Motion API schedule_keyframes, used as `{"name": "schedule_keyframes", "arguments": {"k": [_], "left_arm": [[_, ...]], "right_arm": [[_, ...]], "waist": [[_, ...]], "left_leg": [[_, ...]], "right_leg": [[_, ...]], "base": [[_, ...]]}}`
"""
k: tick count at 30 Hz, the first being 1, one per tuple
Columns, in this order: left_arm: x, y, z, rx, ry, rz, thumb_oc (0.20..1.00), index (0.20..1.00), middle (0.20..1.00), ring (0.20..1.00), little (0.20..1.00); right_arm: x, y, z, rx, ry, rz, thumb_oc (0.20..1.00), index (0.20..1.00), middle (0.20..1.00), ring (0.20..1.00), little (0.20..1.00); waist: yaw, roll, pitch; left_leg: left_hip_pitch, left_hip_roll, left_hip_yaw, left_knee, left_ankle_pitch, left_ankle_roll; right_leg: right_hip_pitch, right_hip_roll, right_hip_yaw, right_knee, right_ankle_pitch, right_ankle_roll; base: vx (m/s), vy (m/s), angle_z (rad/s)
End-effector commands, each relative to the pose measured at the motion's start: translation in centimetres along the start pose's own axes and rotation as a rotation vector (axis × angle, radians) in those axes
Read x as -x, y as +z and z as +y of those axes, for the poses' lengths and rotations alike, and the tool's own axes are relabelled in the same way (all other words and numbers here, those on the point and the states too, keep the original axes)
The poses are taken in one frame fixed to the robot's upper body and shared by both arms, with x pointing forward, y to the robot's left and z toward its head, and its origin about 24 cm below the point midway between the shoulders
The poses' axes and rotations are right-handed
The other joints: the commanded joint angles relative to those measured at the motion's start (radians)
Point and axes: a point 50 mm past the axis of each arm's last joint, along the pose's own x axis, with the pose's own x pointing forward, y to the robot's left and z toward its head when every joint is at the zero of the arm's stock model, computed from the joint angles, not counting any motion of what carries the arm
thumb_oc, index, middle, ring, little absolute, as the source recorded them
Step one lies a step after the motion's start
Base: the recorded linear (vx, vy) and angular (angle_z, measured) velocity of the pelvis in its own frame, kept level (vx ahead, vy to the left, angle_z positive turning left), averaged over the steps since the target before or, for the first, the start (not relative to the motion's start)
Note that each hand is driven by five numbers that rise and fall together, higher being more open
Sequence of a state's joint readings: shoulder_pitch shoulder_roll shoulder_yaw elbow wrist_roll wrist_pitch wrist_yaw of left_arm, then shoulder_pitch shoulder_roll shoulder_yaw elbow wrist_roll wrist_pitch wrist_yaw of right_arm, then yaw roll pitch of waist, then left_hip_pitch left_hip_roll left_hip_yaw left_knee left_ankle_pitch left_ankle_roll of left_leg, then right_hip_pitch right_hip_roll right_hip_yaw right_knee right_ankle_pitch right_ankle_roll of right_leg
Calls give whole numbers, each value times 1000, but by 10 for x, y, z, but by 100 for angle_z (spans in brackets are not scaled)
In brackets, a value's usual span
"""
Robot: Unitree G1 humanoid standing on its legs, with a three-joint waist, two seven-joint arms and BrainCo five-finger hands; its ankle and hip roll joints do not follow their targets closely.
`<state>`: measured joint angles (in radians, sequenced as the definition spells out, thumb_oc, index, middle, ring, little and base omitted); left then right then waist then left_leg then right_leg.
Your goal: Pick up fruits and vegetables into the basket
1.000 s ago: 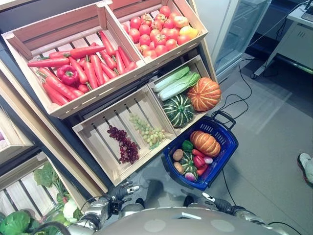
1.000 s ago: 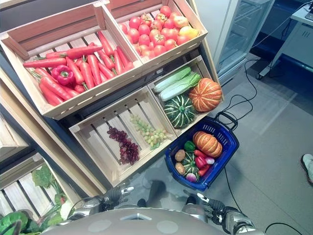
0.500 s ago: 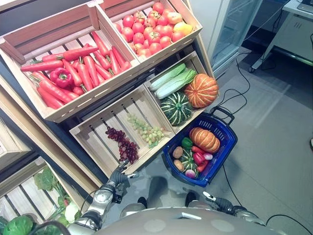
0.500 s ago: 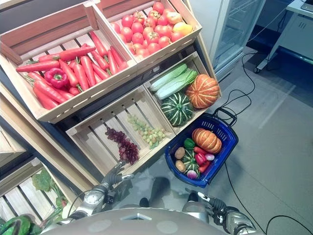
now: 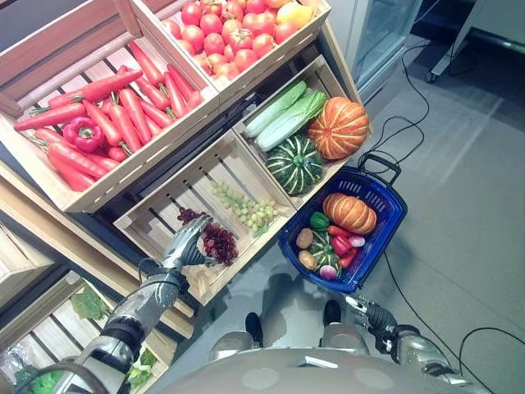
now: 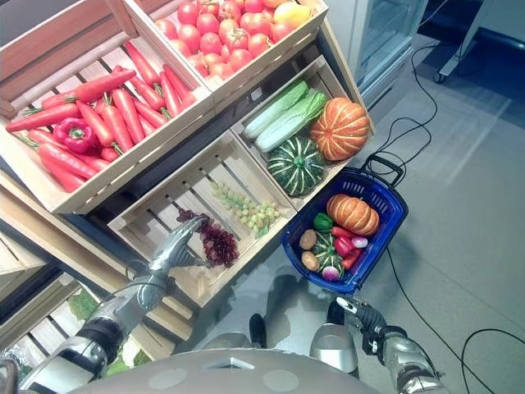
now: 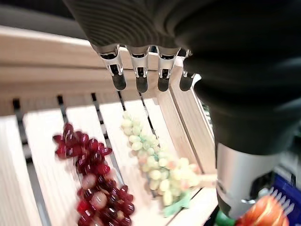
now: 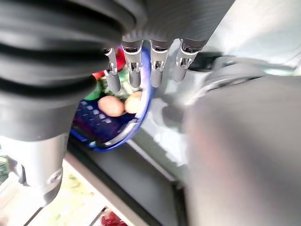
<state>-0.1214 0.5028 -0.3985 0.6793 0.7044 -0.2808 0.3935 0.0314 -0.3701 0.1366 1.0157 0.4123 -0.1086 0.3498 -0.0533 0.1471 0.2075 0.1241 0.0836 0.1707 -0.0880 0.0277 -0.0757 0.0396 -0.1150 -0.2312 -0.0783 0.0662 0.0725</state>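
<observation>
wooden crate point(image 5: 156, 226) ahead: left hand point(image 5: 187, 243), fingers straight and empty, should curl low around red grapes point(image 5: 215, 241) just beyond.

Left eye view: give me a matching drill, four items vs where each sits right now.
Items:
1. dark red grape bunch
2. red bell pepper
3. striped green squash
4. smaller orange pumpkin

Places:
A. blue plastic basket
B. crate with the carrots
C. crate under the open left hand
D. crate with the cabbages

Pairs: 1-C, 2-B, 3-D, 4-A
</observation>
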Motion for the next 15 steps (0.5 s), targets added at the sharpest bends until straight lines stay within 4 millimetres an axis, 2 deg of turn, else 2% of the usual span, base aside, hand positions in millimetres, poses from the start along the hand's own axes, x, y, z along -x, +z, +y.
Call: {"name": "schedule_keyframes", "arguments": {"k": [1, 6, 7, 9, 15], "left_arm": [[-18, -7, 45, -214, 143, -50, 1000, 1000, 1000, 1000, 1000], [-29, -8, 61, -418, 198, -75, 1000, 1000, 1000, 1000, 1000], [-30, -9, 62, -440, 199, -76, 1000, 1000, 1000, 1000, 1000], [-37, -8, 70, -535, 221, -92, 1000, 1000, 1000, 1000, 1000], [-50, -6, 87, -650, 239, -117, 1000, 1000, 1000, 1000, 1000]], "right_arm": [[-6, 36, 4, 59, 22, -122, 1000, 1000, 1000, 1000, 1000], [-1, 73, -6, 137, 12, -227, 1000, 1000, 1000, 1000, 1000], [-1, 76, -6, 140, 14, -236, 1000, 1000, 1000, 1000, 1000], [1, 96, -4, 163, 19, -301, 1000, 1000, 1000, 1000, 1000], [5, 133, 1, 203, 20, -415, 1000, 1000, 1000, 1000, 1000]], "waist": [[-36, -51, 52], [-84, -26, 119], [-88, -24, 121], [-110, -18, 153], [-138, -15, 212]], "left_leg": [[-97, -27, 8, 159, -95, 31], [-162, -27, 28, 250, -112, 18], [-169, -27, 31, 250, -108, 18], [-205, -30, 43, 263, -103, 15], [-294, -36, 62, 316, -100, 11]], "right_leg": [[-90, -107, 28, 252, -153, 54], [-168, -115, 60, 324, -172, 42], [-177, -113, 64, 322, -167, 41], [-231, -113, 82, 348, -169, 41], [-352, -108, 112, 419, -172, 36]], "base": [[-78, 96, -8], [-32, 76, -10], [3, 77, -18], [-64, 56, -12], [-82, 19, -13]]}}
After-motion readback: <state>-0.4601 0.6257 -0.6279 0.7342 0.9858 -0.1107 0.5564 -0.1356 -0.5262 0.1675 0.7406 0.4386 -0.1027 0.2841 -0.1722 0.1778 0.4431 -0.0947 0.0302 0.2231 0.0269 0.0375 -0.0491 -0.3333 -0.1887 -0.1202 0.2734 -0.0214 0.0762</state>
